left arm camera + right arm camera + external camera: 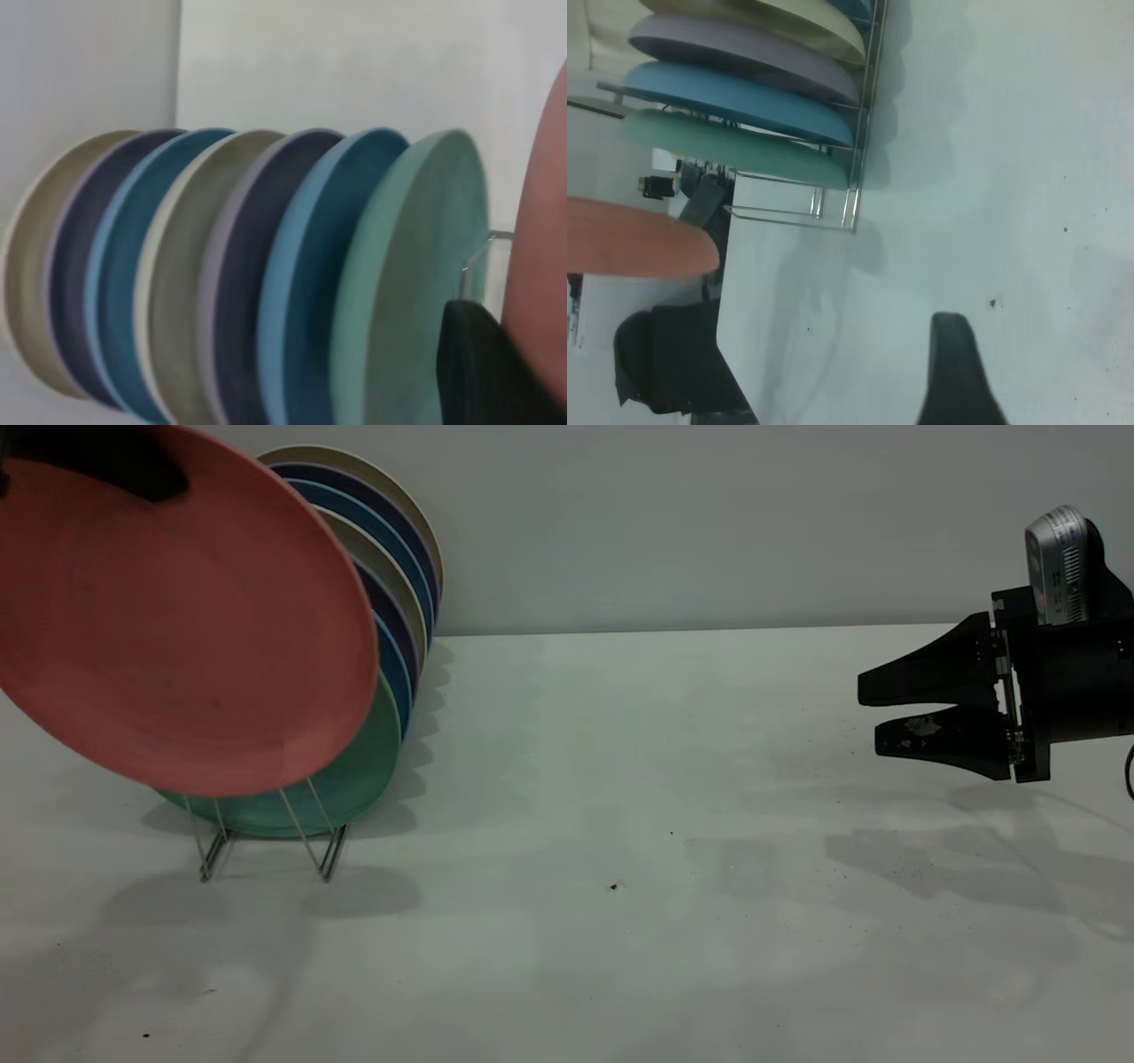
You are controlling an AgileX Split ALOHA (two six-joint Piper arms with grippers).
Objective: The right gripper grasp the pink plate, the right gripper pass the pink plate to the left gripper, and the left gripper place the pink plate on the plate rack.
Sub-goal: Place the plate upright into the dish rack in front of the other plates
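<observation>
pink plate (177,620) hung before plate rack (266,850) | left wrist: empty front slot

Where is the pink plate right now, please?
In the exterior view, the pink plate hangs at far left, held by the left gripper, before the green plate.

The pink plate (177,620) looks like matt plastic; the plate rack (266,850) is thin shiny wire, probably metal.

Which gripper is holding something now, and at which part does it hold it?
The left gripper holds the pink plate by its upper rim, in front of the plate rack. The right gripper is open and holds nothing.
</observation>
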